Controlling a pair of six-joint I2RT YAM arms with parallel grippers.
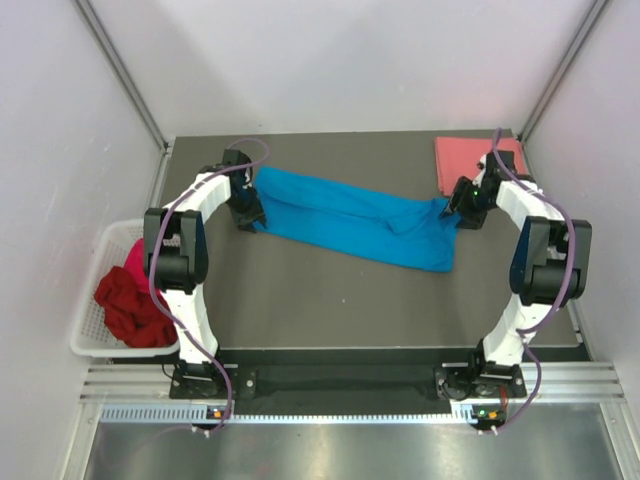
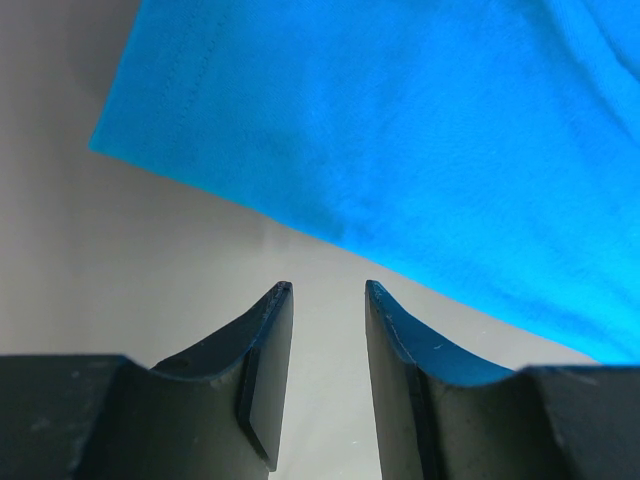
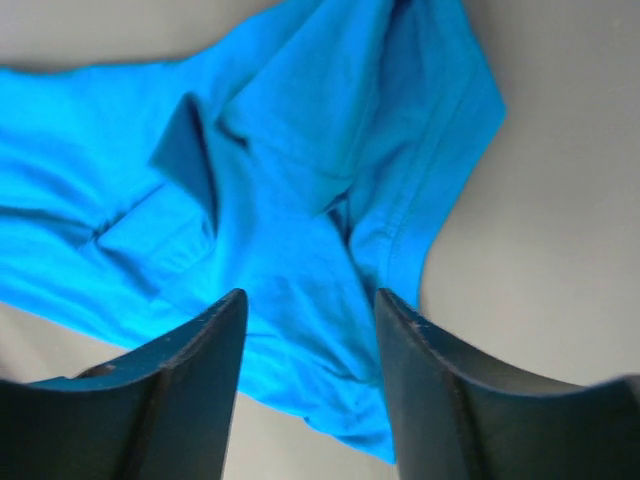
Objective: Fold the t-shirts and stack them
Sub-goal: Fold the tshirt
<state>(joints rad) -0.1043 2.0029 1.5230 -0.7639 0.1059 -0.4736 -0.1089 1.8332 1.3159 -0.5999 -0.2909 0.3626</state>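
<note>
A bright blue t-shirt (image 1: 350, 220) lies stretched in a long crumpled band across the table, from back left to middle right. My left gripper (image 1: 252, 218) stands at its left end. In the left wrist view this gripper (image 2: 328, 288) is open, with bare table between the fingers and the blue cloth (image 2: 400, 130) just ahead. My right gripper (image 1: 452, 212) hangs over the shirt's right end. Seen from the right wrist, it (image 3: 310, 298) is open, and the wrinkled blue cloth (image 3: 300, 220) lies loose beneath the jaws. A salmon pink t-shirt (image 1: 462, 160) lies folded at the back right corner.
A white lattice basket (image 1: 92, 335) sits off the table's left edge. It holds a dark red t-shirt (image 1: 130, 308) with a magenta one (image 1: 134, 262) behind it. White walls close in the table on three sides.
</note>
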